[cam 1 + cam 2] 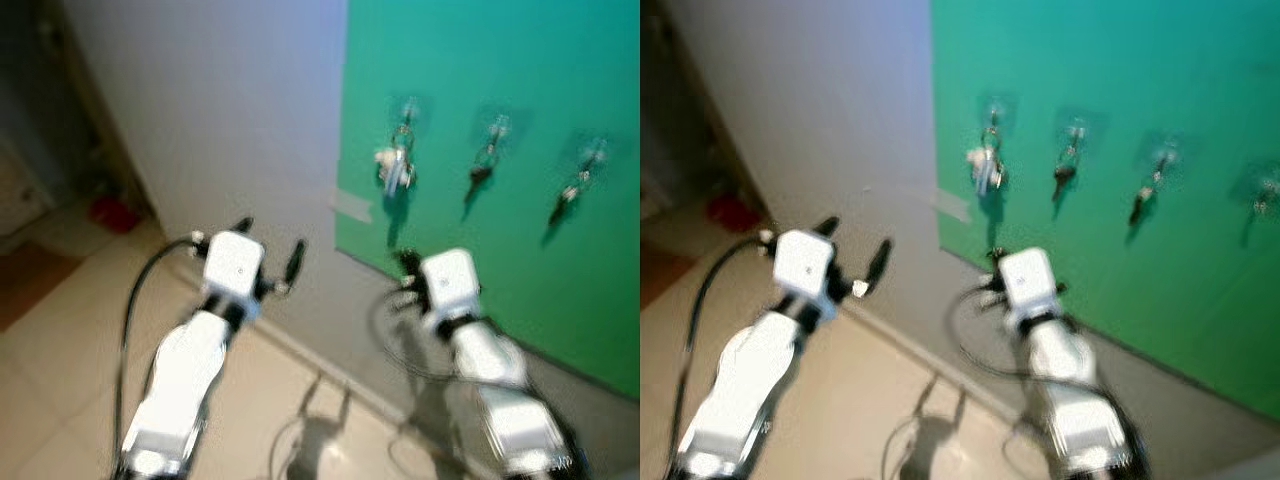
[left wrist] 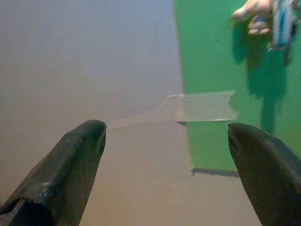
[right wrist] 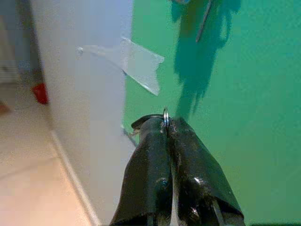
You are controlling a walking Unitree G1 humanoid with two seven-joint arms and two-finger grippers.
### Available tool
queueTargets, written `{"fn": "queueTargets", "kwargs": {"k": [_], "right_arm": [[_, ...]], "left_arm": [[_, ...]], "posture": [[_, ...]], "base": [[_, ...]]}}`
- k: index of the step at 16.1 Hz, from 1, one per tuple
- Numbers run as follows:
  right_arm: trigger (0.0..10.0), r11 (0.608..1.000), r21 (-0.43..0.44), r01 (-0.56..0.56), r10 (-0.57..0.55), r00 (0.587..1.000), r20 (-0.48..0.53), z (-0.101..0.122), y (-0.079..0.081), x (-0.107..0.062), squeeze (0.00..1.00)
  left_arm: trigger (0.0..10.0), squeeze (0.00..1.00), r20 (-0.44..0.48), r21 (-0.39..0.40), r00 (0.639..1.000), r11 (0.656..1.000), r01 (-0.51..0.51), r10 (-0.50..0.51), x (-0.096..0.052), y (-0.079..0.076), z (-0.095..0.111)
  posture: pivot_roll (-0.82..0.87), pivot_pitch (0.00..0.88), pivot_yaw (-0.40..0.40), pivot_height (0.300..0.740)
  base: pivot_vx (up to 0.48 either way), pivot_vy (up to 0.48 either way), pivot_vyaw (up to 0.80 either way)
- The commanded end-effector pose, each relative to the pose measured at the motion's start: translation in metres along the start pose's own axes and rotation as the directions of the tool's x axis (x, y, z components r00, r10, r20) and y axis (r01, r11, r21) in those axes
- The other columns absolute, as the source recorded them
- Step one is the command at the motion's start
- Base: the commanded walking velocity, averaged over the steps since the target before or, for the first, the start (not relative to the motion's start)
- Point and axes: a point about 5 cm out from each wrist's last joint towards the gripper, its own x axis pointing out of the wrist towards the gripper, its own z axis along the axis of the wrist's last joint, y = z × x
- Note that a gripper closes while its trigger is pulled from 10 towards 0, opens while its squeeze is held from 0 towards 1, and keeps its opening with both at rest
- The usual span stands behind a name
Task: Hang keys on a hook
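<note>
On your far left the tiled floor (image 1: 60, 380) runs open toward a dim corner where a small red object (image 1: 112, 213) sits at the foot of the pale wall (image 1: 230, 110). That wall meets the floor along a light skirting edge running diagonally under both arms, so your free room is on the floor side.

Your left gripper (image 1: 270, 245) is raised in front of the bare pale wall with its black fingers (image 2: 70, 165) spread wide and nothing between them. Past those fingers you see a strip of clear tape (image 2: 202, 107) bridging the straight vertical edge where the wall gives way to the green panel (image 1: 480, 90).

Right of that edge, your right gripper (image 3: 165, 123) sits low on the green panel, just beside its left border and near the tape. Its fingers are pinched together on a thin metal key ring (image 3: 166, 117), which pokes out at the tips; a dark key head shows beside them.

On the panel above and ahead of that gripper hangs a row of hooks. The leftmost hook (image 1: 405, 112) carries a pale key bunch (image 1: 394, 168), directly above your right gripper and apart from it. The next hooks (image 1: 497, 127) to the right each hold a dark hanging item, well apart from the gripper.
</note>
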Motion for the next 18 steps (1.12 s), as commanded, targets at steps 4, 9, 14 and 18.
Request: {"fn": "queueTargets", "kwargs": {"k": [4, 9, 14, 18], "right_arm": [[10.0, 0.996, 0.066, 0.064, -0.061, 0.997, -0.042, -0.011, -0.014, -0.02, 0.0], [10.0, 0.995, 0.089, 0.045, -0.04, 0.998, -0.054, -0.016, -0.012, -0.046, 0.0], [10.0, 0.995, 0.096, 0.026, -0.024, 1.0, -0.018, -0.007, -0.011, -0.049, 0.0], [10.0, 0.995, 0.101, 0.015, -0.015, 1.0, 0.001, -0.003, -0.011, -0.046, 0.0]], "left_arm": [[10.0, 0.0, 0.01, 0.001, 0.999, 0.999, 0.039, -0.039, 0.002, -0.006, 0.002], [10.0, 0.0, -0.011, -0.006, 0.998, 0.998, 0.06, -0.06, -0.006, -0.009, -0.003], [10.0, 0.0, -0.031, -0.061, 0.996, 0.994, 0.087, -0.089, -0.01, -0.006, -0.007], [10.0, 0.0, -0.024, -0.049, 0.995, 0.994, 0.093, -0.094, -0.009, -0.004, -0.005]], "posture": [[-0.08, 0.0, 0.052, 0.74], [-0.09, 0.0, 0.051, 0.74], [-0.09, 0.0, 0.056, 0.74], [-0.09, 0.0, 0.057, 0.74]], "base": [[0.0, -0.444, 0.0], [0.0, -0.437, -0.4], [0.0, 0.241, 0.0], [0.0, 0.24, 0.0]]}}
